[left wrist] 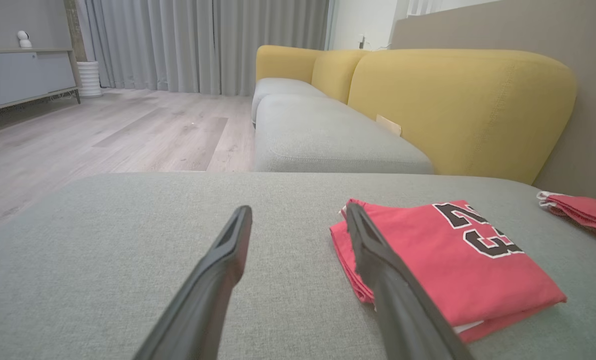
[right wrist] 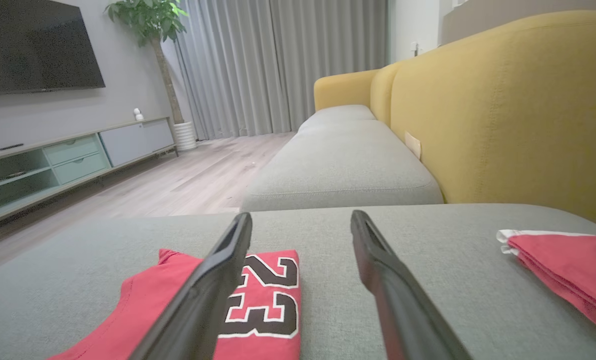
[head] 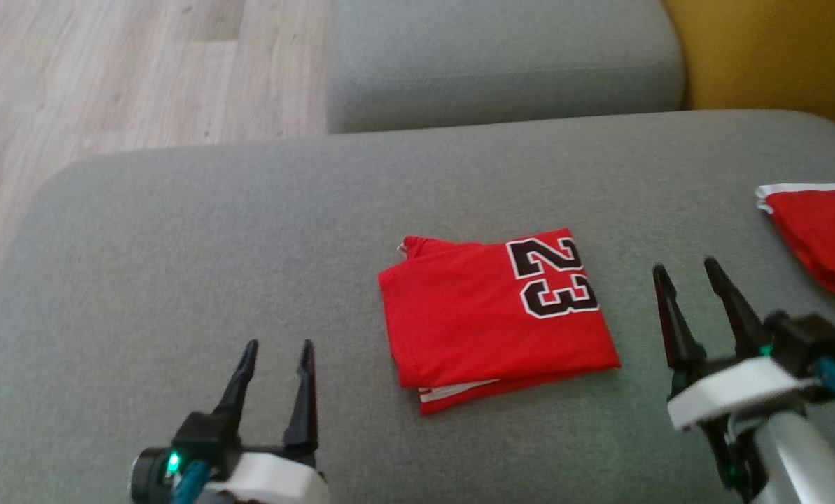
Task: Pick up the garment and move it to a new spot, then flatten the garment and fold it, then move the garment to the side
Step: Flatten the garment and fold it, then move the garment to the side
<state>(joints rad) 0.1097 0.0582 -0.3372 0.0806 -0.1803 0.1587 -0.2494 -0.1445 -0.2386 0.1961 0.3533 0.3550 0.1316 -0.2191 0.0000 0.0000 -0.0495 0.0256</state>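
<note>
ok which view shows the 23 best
The head view: the 23 on the folded jersey lies whole, seen from above. The left wrist view shows it whole but slanted; in the right wrist view a finger of the right gripper covers part.

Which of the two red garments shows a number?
The middle garment, printed 23; the other garment, at the right edge, shows no number.

Laid out on the grey sofa cushion (head: 179, 245)
Bears a folded red garment (head: 473, 322) near the middle, number 23 facing up; holds a second red garment (head: 819, 234), white-trimmed, at the right edge, well apart.
</note>
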